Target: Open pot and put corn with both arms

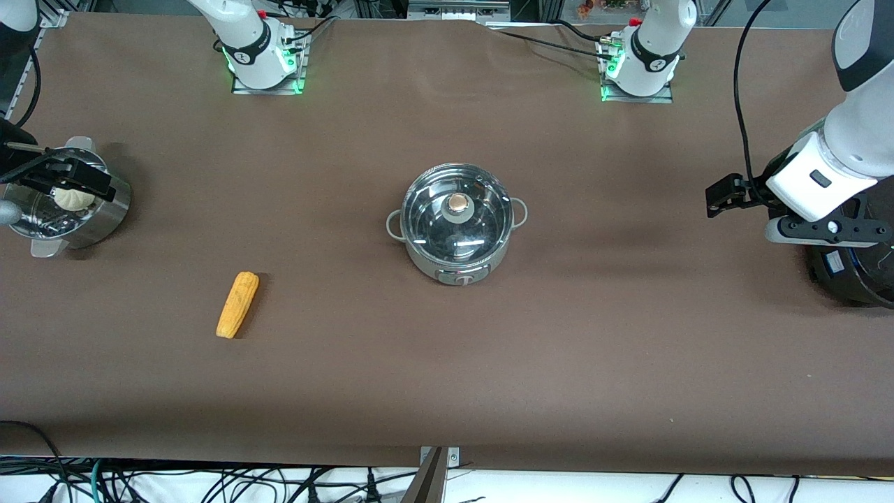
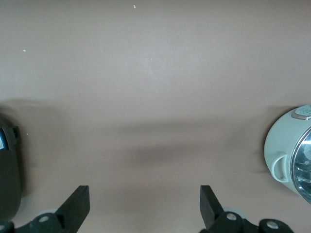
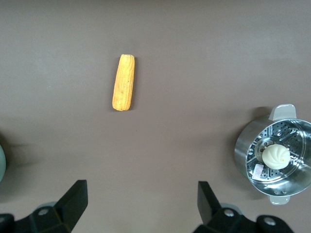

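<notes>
We've done nothing yet: glass lid (image 1: 457, 209) on the pot (image 1: 457, 227) mid-table, corn (image 1: 237, 304) nearer the camera toward the right arm's end, left gripper (image 2: 145, 211) and right gripper (image 3: 142, 206) both spread wide, empty, waiting.

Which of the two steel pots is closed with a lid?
The pot at the table's middle: a glass lid covers it. The steamer pot at the right arm's end is open, a bun inside.
</notes>
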`<move>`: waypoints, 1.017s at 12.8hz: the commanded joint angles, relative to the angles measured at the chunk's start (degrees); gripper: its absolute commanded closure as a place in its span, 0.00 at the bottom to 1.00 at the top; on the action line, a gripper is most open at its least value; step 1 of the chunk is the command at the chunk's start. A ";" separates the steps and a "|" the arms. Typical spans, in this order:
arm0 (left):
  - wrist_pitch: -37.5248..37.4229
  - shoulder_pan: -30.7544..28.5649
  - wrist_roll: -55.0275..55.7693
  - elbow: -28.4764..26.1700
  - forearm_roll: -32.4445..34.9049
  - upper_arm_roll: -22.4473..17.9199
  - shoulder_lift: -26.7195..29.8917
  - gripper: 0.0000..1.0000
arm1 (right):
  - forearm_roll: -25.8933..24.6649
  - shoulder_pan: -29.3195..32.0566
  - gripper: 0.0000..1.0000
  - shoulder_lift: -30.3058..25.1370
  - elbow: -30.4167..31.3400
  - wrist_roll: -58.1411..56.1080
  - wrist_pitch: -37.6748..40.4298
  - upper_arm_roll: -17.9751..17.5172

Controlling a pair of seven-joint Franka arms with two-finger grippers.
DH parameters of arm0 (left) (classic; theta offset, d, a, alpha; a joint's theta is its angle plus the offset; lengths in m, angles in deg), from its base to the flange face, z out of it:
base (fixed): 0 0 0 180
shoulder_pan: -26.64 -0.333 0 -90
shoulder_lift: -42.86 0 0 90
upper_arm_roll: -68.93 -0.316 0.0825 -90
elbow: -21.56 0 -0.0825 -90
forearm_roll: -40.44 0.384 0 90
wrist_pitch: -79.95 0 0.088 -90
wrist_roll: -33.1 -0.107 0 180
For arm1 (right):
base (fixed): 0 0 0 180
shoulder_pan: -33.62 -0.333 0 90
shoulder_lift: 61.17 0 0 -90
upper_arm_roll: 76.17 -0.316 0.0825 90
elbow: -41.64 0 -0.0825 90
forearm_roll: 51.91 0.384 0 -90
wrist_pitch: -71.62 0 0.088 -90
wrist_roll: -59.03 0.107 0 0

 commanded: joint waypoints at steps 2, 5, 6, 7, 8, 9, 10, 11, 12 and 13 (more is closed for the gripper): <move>-0.60 0.58 -0.21 0.33 1.08 0.21 0.11 0.00 | -0.25 0.55 0.00 0.35 -1.00 0.09 0.00 -0.37; -0.60 0.94 -0.65 0.33 1.17 0.21 0.11 0.00 | -0.25 0.55 0.00 0.35 -1.00 0.18 0.09 -0.37; -0.60 0.94 -0.74 0.33 1.17 0.21 0.11 0.00 | -0.25 0.55 0.00 0.26 -1.00 0.27 0.18 -0.37; -0.68 0.94 -0.74 0.33 1.17 0.21 0.11 0.00 | -0.34 0.37 0.00 0.26 -1.00 0.53 0.27 -0.37; -0.68 1.02 -0.65 0.33 1.17 0.21 0.11 0.00 | -0.34 0.28 0.00 0.26 -1.00 0.44 0.27 -0.46; -0.60 1.11 -0.47 0.33 1.17 0.30 0.11 0.00 | -0.51 0.28 0.00 0.17 -1.00 0.53 0.27 -0.46; -0.68 1.81 -0.65 0.33 1.17 0.30 0.11 0.00 | -0.86 0.20 0.00 0.52 -0.65 0.62 0.09 -0.46; -0.60 3.12 -0.47 0.33 0.91 0.30 -0.07 0.00 | -1.04 0.28 0.00 2.96 -0.73 -0.16 0.09 -0.46; -0.60 5.92 0.05 0.50 -0.75 0.21 -0.59 0.00 | -0.78 0.28 0.00 4.20 -0.65 -0.26 0.18 -0.46; -0.42 8.82 1.10 0.51 -1.72 0.21 -1.29 0.00 | -0.26 0.11 0.00 5.35 -0.30 -0.17 -0.69 -0.55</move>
